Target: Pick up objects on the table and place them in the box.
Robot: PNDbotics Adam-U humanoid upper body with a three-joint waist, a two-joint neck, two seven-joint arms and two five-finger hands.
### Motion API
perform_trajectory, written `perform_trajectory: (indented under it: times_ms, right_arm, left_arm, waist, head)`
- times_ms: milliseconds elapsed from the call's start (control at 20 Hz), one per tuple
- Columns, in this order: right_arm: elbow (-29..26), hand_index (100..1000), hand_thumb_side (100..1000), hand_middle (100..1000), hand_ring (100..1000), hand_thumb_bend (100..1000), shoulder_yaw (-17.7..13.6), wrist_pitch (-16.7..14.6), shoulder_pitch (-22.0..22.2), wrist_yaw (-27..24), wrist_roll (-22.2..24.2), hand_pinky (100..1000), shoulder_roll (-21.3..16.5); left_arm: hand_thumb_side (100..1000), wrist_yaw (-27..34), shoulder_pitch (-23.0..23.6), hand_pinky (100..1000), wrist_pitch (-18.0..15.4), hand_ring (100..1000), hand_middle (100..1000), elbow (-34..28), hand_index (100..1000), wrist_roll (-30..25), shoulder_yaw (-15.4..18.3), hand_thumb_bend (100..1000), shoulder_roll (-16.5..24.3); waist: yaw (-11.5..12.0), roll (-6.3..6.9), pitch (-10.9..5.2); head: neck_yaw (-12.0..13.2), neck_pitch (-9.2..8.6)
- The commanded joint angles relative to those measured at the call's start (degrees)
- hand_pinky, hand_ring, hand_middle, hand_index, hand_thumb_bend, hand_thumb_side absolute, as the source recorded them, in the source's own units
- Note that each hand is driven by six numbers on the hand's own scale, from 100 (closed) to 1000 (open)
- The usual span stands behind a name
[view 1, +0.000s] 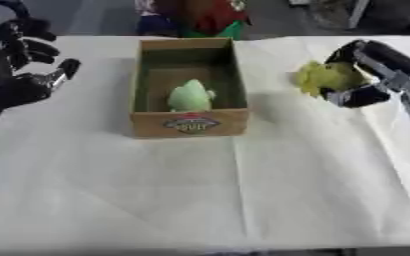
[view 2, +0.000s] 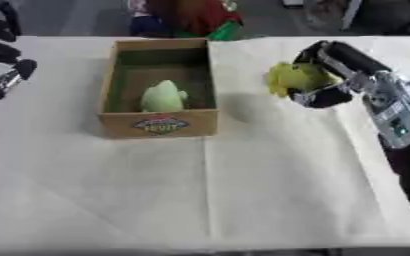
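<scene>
On the white cloth-covered tabletop [view 1: 243, 200], toward its far middle, stood the open brown cardboard box [view 1: 188, 124] with a diamond-shaped printed label on its near wall, and inside it, against the near end, a pale green rounded object [view 1: 190, 96] already lay, so one piece of the job looked finished. What remained, as far as the views showed, was the yellow-green crumpled, leafy-looking object [view 2: 292, 77] to the right of the box, well apart from its right wall. The robot's black right hand [view 2: 327, 75] had its fingers arched over the far side of that object and its thumb tucked in below, on the near side, so the hand was wrapped around it; the object had left the cloth, and a faint shadow sat under it. It looked soft and irregular, lumpy at the edges, a brighter yellow than the piece in the box, and probably light and easily squashed. By that reading the task stood about halfway: one item in, one in the grasp and not yet carried left over the box rim. No other loose item showed on the cloth. The left hand [view 1: 25, 70] hovered at the far left edge, well away from the box, its dark fingers loosely spread and carrying nothing. Beyond the far edge of the tabletop some red, blue and green shapes showed, too vague to identify.
</scene>
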Motion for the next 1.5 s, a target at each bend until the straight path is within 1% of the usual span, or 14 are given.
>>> perform_trajectory:
  times_ms: [50, 300, 350, 400, 650, 750, 800, 850, 950, 1050, 1250, 1300, 1350, 1500]
  right_arm:
    - [-0.1, 681, 279, 483, 498, 296, 0.0, 0.1, -4.4, 0.0, 0.6, 625, 0.9]
    - [7.3, 692, 270, 490, 511, 284, -0.1, -0.7, -9.3, 4.8, 0.6, 627, 8.2]
    - [8.9, 693, 303, 489, 511, 305, -0.4, -0.8, -10.0, 6.1, 0.2, 627, 9.8]
    - [10.4, 694, 261, 489, 511, 275, -0.7, -1.1, -10.6, 7.2, -0.2, 626, 11.5]
    - [17.1, 702, 251, 500, 514, 281, -3.0, -0.5, -12.7, 14.2, -3.6, 626, 18.8]
    - [18.9, 775, 238, 565, 552, 382, -3.6, -0.3, -13.0, 16.8, -5.2, 642, 20.7]
    - [19.4, 834, 205, 662, 642, 434, -3.7, -0.3, -13.1, 18.1, -6.0, 670, 21.5]
    - [19.7, 884, 165, 774, 764, 422, -3.7, -0.3, -13.2, 19.4, -6.8, 712, 22.1]
    - [19.8, 929, 106, 853, 843, 407, -3.5, -0.8, -13.2, 21.7, -8.0, 764, 22.8]
    - [19.2, 957, 100, 910, 898, 392, -3.2, -1.4, -13.2, 23.2, -8.9, 804, 23.0]
    - [17.1, 951, 100, 894, 889, 382, -3.3, -2.2, -13.1, 22.1, -10.4, 802, 21.7]
    - [16.4, 945, 100, 882, 879, 303, -3.5, -2.1, -13.1, 21.2, -10.5, 797, 20.8]
    - [15.7, 943, 100, 876, 875, 383, -3.8, -1.7, -13.3, 20.2, -10.7, 795, 19.7]
    - [14.5, 941, 100, 873, 874, 391, -4.5, -0.2, -13.8, 18.2, -10.8, 798, 16.3]
  left_arm:
    - [100, 1.0, -0.2, 683, -0.3, 629, 633, -1.9, 783, -0.5, 0.1, 493, 0.5]
    - [100, 2.2, -1.1, 675, -0.4, 620, 622, -3.1, 779, -1.6, -1.0, 490, -0.8]
    - [100, 2.4, -1.4, 674, -0.4, 619, 622, -3.2, 779, -1.8, -1.2, 490, -1.1]
    - [100, 2.6, -1.6, 673, -0.4, 618, 621, -3.4, 779, -2.0, -1.4, 490, -1.4]
    - [100, 3.2, -2.5, 671, -0.2, 616, 619, -3.6, 779, -3.0, -2.3, 488, -2.7]
    - [100, 3.3, -2.6, 670, -0.1, 616, 618, -3.6, 779, -3.3, -2.5, 487, -3.0]
    - [100, 3.4, -2.6, 670, -0.1, 616, 618, -3.6, 779, -3.4, -2.6, 487, -3.1]
    - [100, 3.4, -2.6, 669, -0.1, 615, 618, -3.6, 779, -3.5, -2.6, 486, -3.2]
    - [100, 3.5, -2.6, 669, -0.1, 615, 618, -3.6, 779, -3.5, -2.6, 486, -3.4]
    - [100, 3.6, -2.6, 669, 0.0, 616, 619, -3.5, 780, -3.5, -2.6, 485, -3.4]
    - [100, 3.6, -2.4, 669, 0.1, 616, 620, -3.3, 781, -3.6, -2.5, 484, -3.4]
    - [100, 3.6, -2.2, 669, 0.1, 616, 619, -3.3, 781, -3.6, -2.4, 484, -3.3]
    - [100, 3.6, -2.1, 668, 0.1, 616, 619, -3.2, 781, -3.5, -2.3, 484, -3.2]
    - [100, 3.5, -1.7, 668, 0.1, 617, 620, -3.1, 781, -3.4, -2.1, 482, -2.9]
  waist:
    - [0.4, 0.06, -0.97]
    - [2.9, 0.08, -0.91]
    - [3.4, 0.11, -0.9]
    - [4.0, 0.16, -0.89]
    - [6.4, 0.31, -0.87]
    - [7.1, 0.37, -0.85]
    - [7.3, 0.4, -0.82]
    - [7.5, 0.41, -0.8]
    - [7.6, 0.41, -0.75]
    - [7.5, 0.38, -0.73]
    - [7.1, 0.39, -0.72]
    - [7.0, 0.38, -0.74]
    - [6.8, 0.34, -0.76]
    - [6.1, 0.15, -0.84]
  head:
    - [-0.5, 0.27]
    - [-1.4, 0.27]
    - [-1.6, 0.27]
    - [-1.8, 0.27]
    - [-3.1, 0.27]
    - [-3.5, 0.27]
    - [-3.6, 0.27]
    - [-3.8, 0.27]
    - [-3.9, 0.27]
    - [-3.8, 0.27]
    - [-3.5, 0.27]
    - [-3.4, 0.27]
    - [-3.3, 0.27]
    - [-3.1, 0.27]
